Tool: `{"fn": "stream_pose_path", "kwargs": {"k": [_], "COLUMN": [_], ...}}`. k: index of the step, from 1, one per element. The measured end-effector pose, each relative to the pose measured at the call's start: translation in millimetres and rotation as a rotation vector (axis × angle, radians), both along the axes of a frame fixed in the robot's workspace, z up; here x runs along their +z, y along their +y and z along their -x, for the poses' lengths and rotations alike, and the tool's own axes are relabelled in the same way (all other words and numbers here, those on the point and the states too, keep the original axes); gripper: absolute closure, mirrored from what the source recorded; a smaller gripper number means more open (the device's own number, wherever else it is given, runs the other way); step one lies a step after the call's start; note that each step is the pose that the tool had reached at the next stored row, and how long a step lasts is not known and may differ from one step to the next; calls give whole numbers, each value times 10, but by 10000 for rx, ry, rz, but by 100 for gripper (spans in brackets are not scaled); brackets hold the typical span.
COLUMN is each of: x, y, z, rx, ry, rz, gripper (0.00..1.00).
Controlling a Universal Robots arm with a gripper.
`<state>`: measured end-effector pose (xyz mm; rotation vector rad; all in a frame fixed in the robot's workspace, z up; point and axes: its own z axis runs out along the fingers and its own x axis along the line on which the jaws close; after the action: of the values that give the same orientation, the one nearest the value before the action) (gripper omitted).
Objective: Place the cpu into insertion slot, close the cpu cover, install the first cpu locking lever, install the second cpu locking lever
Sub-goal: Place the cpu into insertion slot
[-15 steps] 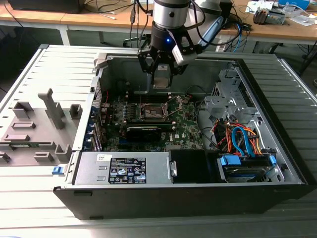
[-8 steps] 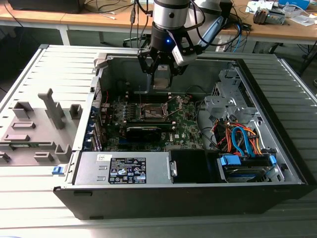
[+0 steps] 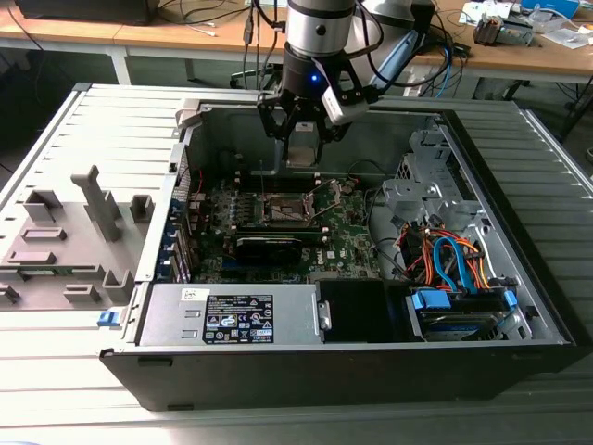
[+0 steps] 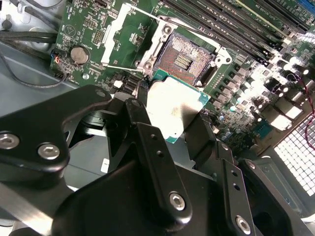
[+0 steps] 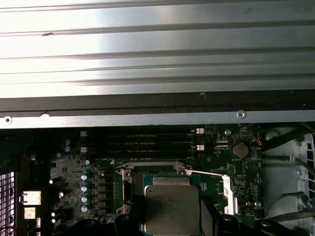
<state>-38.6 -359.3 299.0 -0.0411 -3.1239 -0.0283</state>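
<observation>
Power supply (image 3: 232, 315): silver box against near wall of case (image 3: 371, 375)
Cables (image 3: 449, 260): blue, orange — exterior view's right
Grey fixture (image 3: 69, 236): outside the case

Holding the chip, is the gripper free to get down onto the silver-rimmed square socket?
Probably yes. The gripper, fingers shut on the silver square CPU, hangs close by the silver-rimmed insertion slot. Its dark centre lies bare, the metal cover is swung back, and nothing stands between them.

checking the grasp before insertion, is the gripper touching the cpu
Touching. In the second wrist view the gripper has its fingers against opposite edges of the cpu, holding it near the open insertion slot.
</observation>
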Motion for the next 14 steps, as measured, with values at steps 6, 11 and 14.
{"fn": "stream_pose_path", "kwargs": {"k": [6,11,14], "x": [-12,-28,-33], "y": [-3,-8,-10], "z": [0,1,1], "rx": [1,0,1], "ry": [0,-1,0], "rz": [9,25,32], "gripper": [45,45,45]}}
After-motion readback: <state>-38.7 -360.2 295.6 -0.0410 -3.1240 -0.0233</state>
